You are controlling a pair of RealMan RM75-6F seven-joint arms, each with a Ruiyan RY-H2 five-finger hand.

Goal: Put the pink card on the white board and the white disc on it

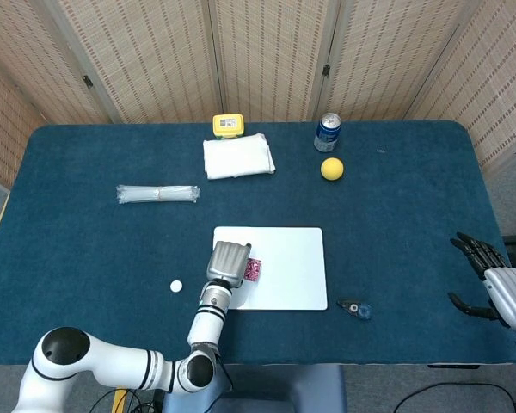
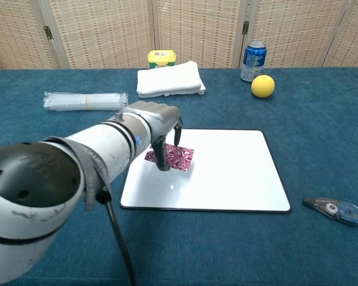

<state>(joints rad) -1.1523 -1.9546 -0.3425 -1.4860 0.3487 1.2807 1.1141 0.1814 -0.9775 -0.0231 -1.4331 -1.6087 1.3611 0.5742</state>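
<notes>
My left hand (image 1: 228, 261) hangs over the left part of the white board (image 1: 292, 254) and pinches the pink patterned card (image 1: 253, 269). In the chest view the card (image 2: 179, 157) sits low over the board (image 2: 232, 170) between the fingers of that hand (image 2: 160, 126); whether it touches the board I cannot tell. The small white disc (image 1: 176, 286) lies on the blue cloth left of the board; my arm hides it in the chest view. My right hand (image 1: 500, 286) hovers at the table's right edge with fingers spread, holding nothing.
A correction tape roller (image 2: 336, 210) lies right of the board's front corner. At the back are a folded white cloth (image 2: 169, 79), a yellow box (image 2: 161, 58), a blue can (image 2: 253, 61) and a yellow ball (image 2: 262, 86). A clear plastic bundle (image 2: 83, 100) lies at the left.
</notes>
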